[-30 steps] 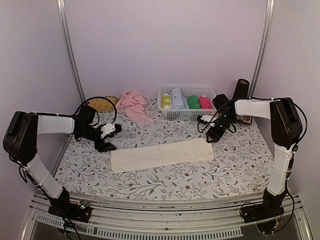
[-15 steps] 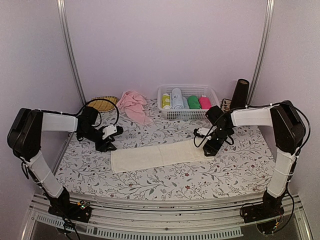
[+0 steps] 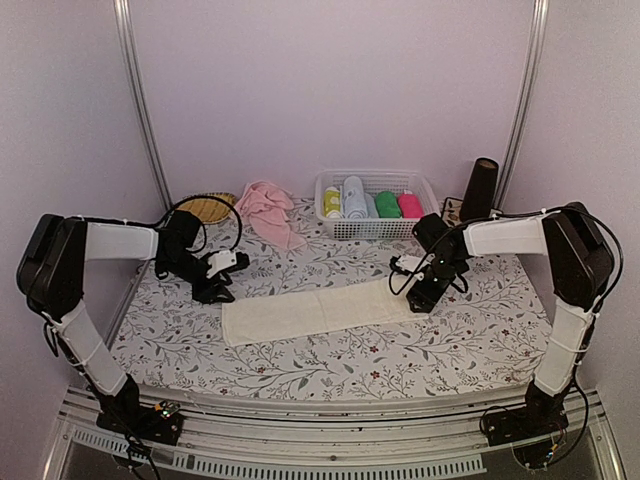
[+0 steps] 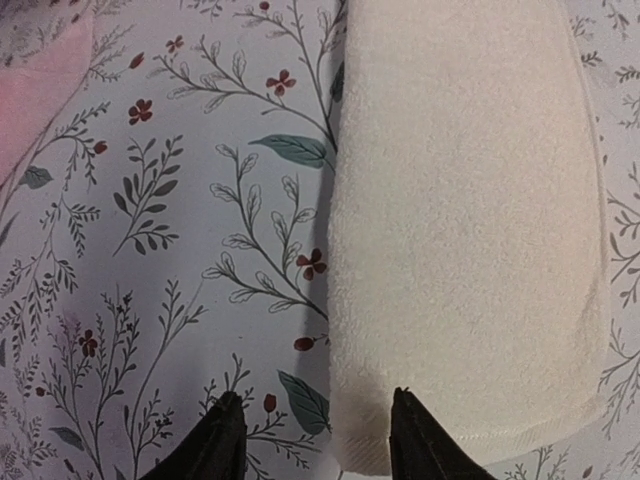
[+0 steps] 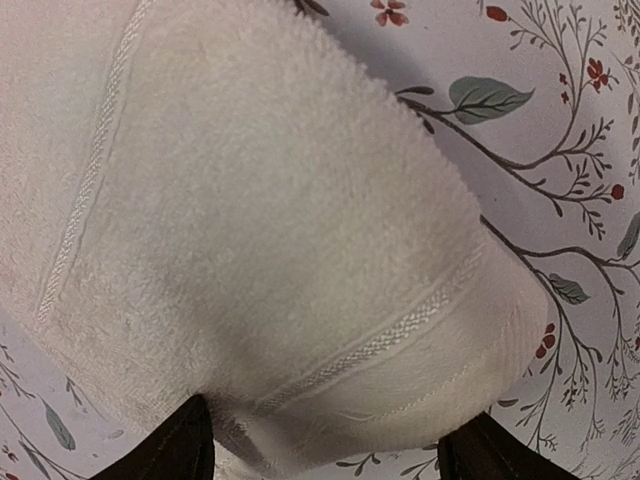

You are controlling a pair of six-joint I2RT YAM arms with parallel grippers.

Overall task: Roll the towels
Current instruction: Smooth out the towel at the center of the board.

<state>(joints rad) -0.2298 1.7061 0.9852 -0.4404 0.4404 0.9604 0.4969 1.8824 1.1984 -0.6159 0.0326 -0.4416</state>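
Right gripper (image 3: pixel 416 300) lowered, cream towel (image 3: pixel 320 310) flat — unrolled

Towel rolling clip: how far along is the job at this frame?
Done: the cream towel lies flat as a long strip. In hand: the left tool and right tool, both open, sit at its two ends; no roll started. Left: rolling it, then the pink towel, crumpled at the back.
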